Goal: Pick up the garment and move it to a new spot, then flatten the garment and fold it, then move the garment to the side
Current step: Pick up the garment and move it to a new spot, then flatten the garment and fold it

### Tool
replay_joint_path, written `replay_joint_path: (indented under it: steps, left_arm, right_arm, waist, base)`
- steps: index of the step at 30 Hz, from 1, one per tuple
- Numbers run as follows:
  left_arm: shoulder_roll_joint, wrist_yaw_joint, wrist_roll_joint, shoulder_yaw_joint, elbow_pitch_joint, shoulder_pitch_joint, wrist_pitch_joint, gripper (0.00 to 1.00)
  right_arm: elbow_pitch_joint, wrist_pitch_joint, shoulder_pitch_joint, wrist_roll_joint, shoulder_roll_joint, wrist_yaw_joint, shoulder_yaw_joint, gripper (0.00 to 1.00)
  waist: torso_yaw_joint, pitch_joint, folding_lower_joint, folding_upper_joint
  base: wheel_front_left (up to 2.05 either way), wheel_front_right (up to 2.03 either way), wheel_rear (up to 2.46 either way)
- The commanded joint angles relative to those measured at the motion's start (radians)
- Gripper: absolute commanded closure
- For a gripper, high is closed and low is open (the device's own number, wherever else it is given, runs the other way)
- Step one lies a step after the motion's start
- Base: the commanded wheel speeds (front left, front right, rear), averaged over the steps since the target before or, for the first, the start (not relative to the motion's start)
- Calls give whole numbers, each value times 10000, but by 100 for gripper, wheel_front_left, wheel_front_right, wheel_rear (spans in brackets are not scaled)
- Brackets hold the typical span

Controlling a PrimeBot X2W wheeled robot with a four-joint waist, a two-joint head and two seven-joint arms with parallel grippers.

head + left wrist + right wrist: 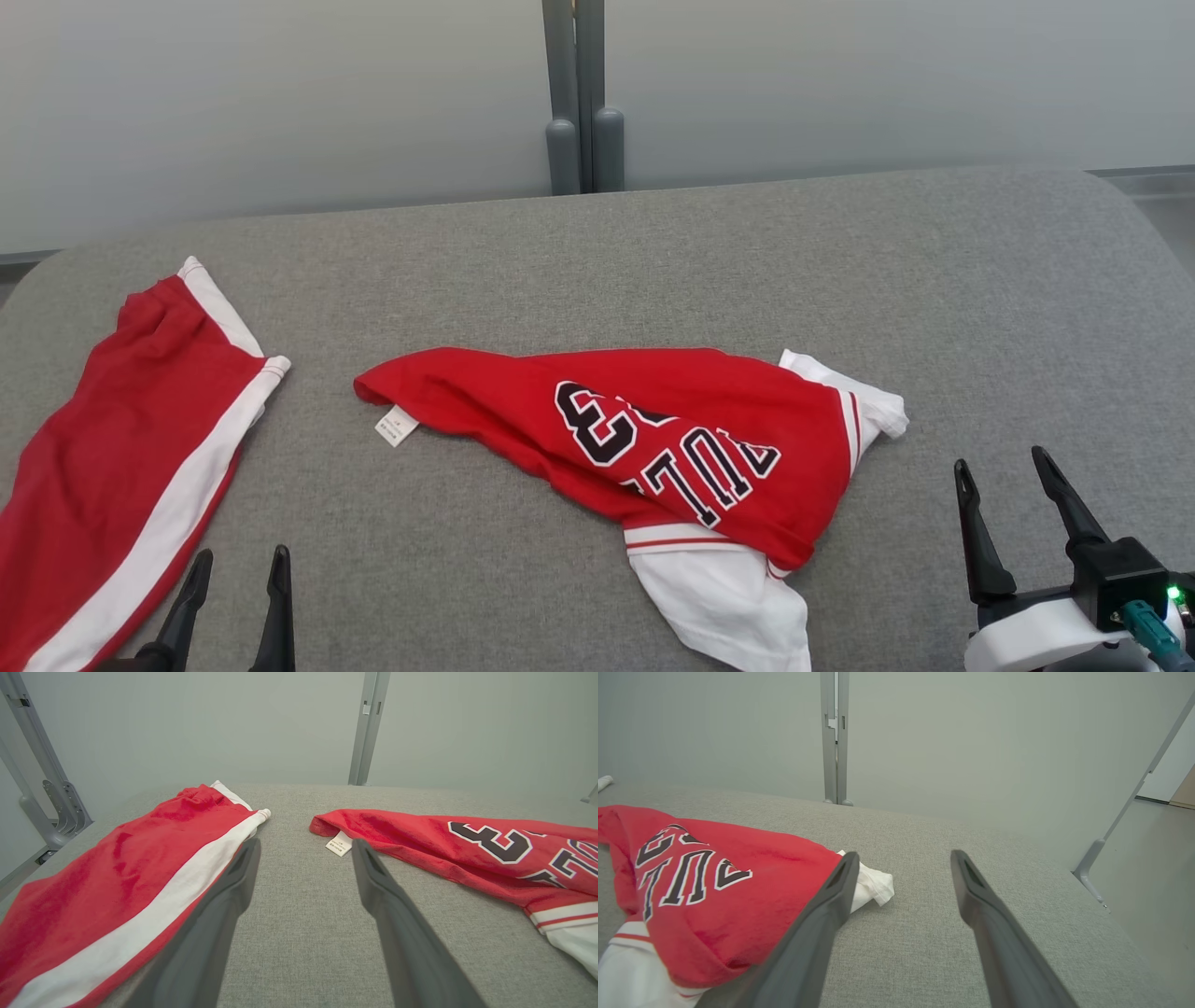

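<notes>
The red jersey (pixel 672 420) with white sleeves was found crumpled about the middle of the grey cloth-covered desk (pixel 653 261), not yet flattened or folded. Its long axis was laid across the desk from left to right. The left end was a red corner, where a small white care label (pixel 397 426) was sewn, and the right end was a white sleeve end (pixel 882 411). A second white sleeve (pixel 728 597) was spread toward the near edge. The jersey was placed between the two tools and ahead of them. The right tool (pixel 1001 460) was seen just beside the right sleeve end, so this arm was judged to be the nearer one. The left tool (pixel 242 555) was kept well apart from the labelled corner and close to a pair of red shorts (pixel 121 439) with a white side stripe. The fingers of both tools were held wide apart and nothing was gripped by them. A large dark figure 3 (pixel 597 420) with a white outline could be read upside down on the cloth. Below it some block letters (pixel 709 467), perhaps U and L, were partly lost in the folds. The print on the care label was too small to be read.
</notes>
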Motion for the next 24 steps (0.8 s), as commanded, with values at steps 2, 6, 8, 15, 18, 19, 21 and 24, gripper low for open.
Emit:
replay_joint_path:
  steps: [2,6,8,15,18,19,21,24]
  left_arm:
    - [-1,-27,20,38,-14,134,-6,0]
    - [44,-29,2,14,-11,95,-6,0]
    - [60,-29,-9,6,-23,81,-6,0]
    - [92,-30,-5,-31,-90,105,-6,0]
    - [85,-30,10,-53,-104,52,-6,0]
    - [67,-30,8,-80,-109,4,-6,0]
    - [2,-31,-22,-169,-144,-150,-6,0]
    - [-86,-31,-115,-486,26,-458,-6,0]
  right_arm:
    - [-7,-34,37,42,0,-14,-26,0]
    - [-10,-35,-22,46,0,-14,-14,0]
    - [-29,-34,-19,11,19,-14,4,0]
    - [17,-34,-50,68,-12,-14,35,0]
    - [24,-34,-87,88,-28,-14,67,0]
    - [26,-34,-93,90,-31,-14,68,0]
    - [26,-34,-131,94,-34,-14,77,0]
    - [24,-34,-197,94,-36,-14,88,0]
  waist:
    - [-11,23,0,0]
    - [-6,31,0,0]
    - [-4,20,0,0]
    - [-21,-11,0,0]
    - [-41,2,0,0]
    - [-50,9,0,0]
    - [-68,33,0,0]
    - [-100,88,0,0]
  base:
    - [0,0,0]
    - [0,0,0]
    - [0,0,0]
    - [0,0,0]
    - [0,0,0]
    - [0,0,0]
    - [0,0,0]
    - [0,0,0]
